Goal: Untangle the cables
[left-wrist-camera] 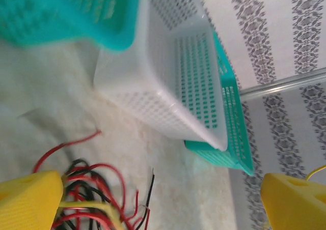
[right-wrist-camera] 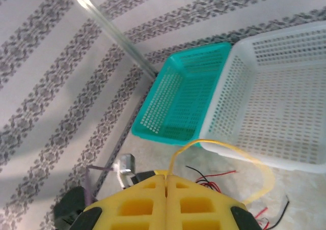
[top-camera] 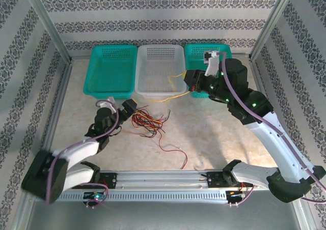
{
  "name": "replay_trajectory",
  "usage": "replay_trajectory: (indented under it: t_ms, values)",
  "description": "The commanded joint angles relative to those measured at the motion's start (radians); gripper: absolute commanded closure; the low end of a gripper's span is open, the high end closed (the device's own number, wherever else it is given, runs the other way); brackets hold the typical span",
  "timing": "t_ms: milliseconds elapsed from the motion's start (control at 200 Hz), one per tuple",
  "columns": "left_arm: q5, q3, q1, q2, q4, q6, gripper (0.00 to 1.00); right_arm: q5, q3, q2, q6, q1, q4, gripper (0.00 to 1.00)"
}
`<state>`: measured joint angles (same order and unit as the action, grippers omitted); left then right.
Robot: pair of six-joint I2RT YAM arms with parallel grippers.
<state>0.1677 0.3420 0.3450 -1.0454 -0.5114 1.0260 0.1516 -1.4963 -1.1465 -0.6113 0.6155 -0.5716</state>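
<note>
Just in front of the white basket (top-camera: 153,62): cables (top-camera: 147,122) lie on the table (top-camera: 214,138) in a red, black and yellow knot; loose ends trail away from the basket
Left gripper (top-camera: 127,109): at the knot's left side, nearer than the basket; fingers spread wide, holding nothing
Right gripper (top-camera: 192,87): at the basket's front right corner; fingers pressed together on one yellow cable (right-wrist-camera: 219,144) that arcs across its front rim
Done: one yellow strand appears separated, part-way to the basket
Remaining: most of the bunch looks tangled; likely strand-by-strand work ahead
</note>
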Motion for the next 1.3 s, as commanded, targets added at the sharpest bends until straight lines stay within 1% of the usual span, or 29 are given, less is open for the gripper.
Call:
replay_trajectory:
  t_ms: [0, 65, 140, 185, 240, 330, 395, 460, 520, 565, 685, 755, 829, 889, 944, 1029, 1134, 1184, 1224, 1249, 1299]
  values:
    - [-0.244, 0.078, 0.019, 0.176, 0.582, -0.214, 0.01, 0.005, -0.04, -0.024, 0.065, 0.038, 0.021, 1.0]
    - [-0.259, 0.13, 0.019, 0.217, 0.706, -0.307, 0.01, -0.001, -0.046, -0.037, 0.071, 0.055, 0.028, 1.0]
    - [-0.295, 0.212, 0.017, 0.235, 0.869, -0.364, 0.01, -0.006, -0.061, -0.056, 0.076, 0.065, 0.029, 1.0]
    - [-0.275, 0.267, 0.018, 0.253, 0.917, -0.409, 0.01, -0.01, -0.074, -0.07, 0.08, 0.071, 0.023, 1.0]
    - [-0.219, 0.333, 0.017, 0.283, 0.936, -0.454, 0.08, -0.014, -0.087, -0.085, 0.089, 0.08, 0.018, 1.0]
    - [-0.116, 0.455, 0.013, 0.305, 0.923, -0.494, 0.11, -0.023, -0.105, -0.109, 0.105, 0.09, 0.011, 1.0]
    - [0.024, 0.584, 0.002, 0.253, 0.917, -0.539, 0.18, -0.024, -0.121, -0.126, 0.12, 0.099, 0.01, 1.0]
    - [0.137, 0.724, 0.0, 0.167, 0.95, -0.558, 0.25, -0.012, -0.142, -0.148, 0.134, 0.105, 0.014, 1.0]
    - [0.239, 0.823, -0.001, 0.095, 0.953, -0.56, 0.29, 0.019, -0.171, -0.173, 0.151, 0.106, 0.019, 1.0]
    - [0.301, 0.865, 0.0, 0.058, 0.942, -0.561, 0.31, 0.047, -0.197, -0.196, 0.168, 0.106, 0.022, 1.0]
    - [0.317, 0.926, -0.001, 0.01, 0.93, -0.591, 0.31, 0.145, -0.261, -0.253, 0.206, 0.101, 0.036, 1.0]
    - [0.391, 0.948, -0.003, -0.016, 0.9, -0.626, 0.3, 0.251, -0.296, -0.289, 0.204, 0.082, 0.056, 1.0]
    - [0.473, 0.947, -0.002, -0.036, 0.845, -0.667, 0.25, 0.389, -0.34, -0.33, 0.192, 0.043, 0.08, 1.0]
    - [0.481, 0.956, -0.002, -0.048, 0.818, -0.692, 0.24, 0.51, -0.397, -0.373, 0.162, -0.007, 0.08, 1.0]
    - [0.461, 0.986, -0.002, -0.064, 0.826, -0.728, 0.24, 0.618, -0.447, -0.406, 0.145, -0.049, 0.081, 1.0]
    - [0.407, 1.041, -0.002, -0.094, 0.857, -0.784, 0.25, 0.739, -0.493, -0.442, 0.126, -0.097, 0.095, 1.0]
    - [0.401, 1.108, -0.002, -0.148, 0.895, -0.822, 0.3, 0.873, -0.541, -0.489, 0.091, -0.133, 0.113, 1.0]
    - [0.379, 1.14, -0.002, -0.172, 0.921, -0.83, 0.35, 0.888, -0.536, -0.491, 0.091, -0.141, 0.125, 1.0]
    - [0.341, 1.158, -0.004, -0.183, 0.939, -0.822, 0.37, 0.85, -0.515, -0.478, 0.078, -0.156, 0.15, 1.0]
    - [0.314, 1.163, -0.006, -0.186, 0.941, -0.801, 0.37, 0.82, -0.496, -0.473, 0.059, -0.167, 0.175, 1.0]
    - [0.296, 1.167, -0.016, -0.19, 0.925, -0.723, 0.43, 0.797, -0.457, -0.465, 0.018, -0.182, 0.235, 1.0]
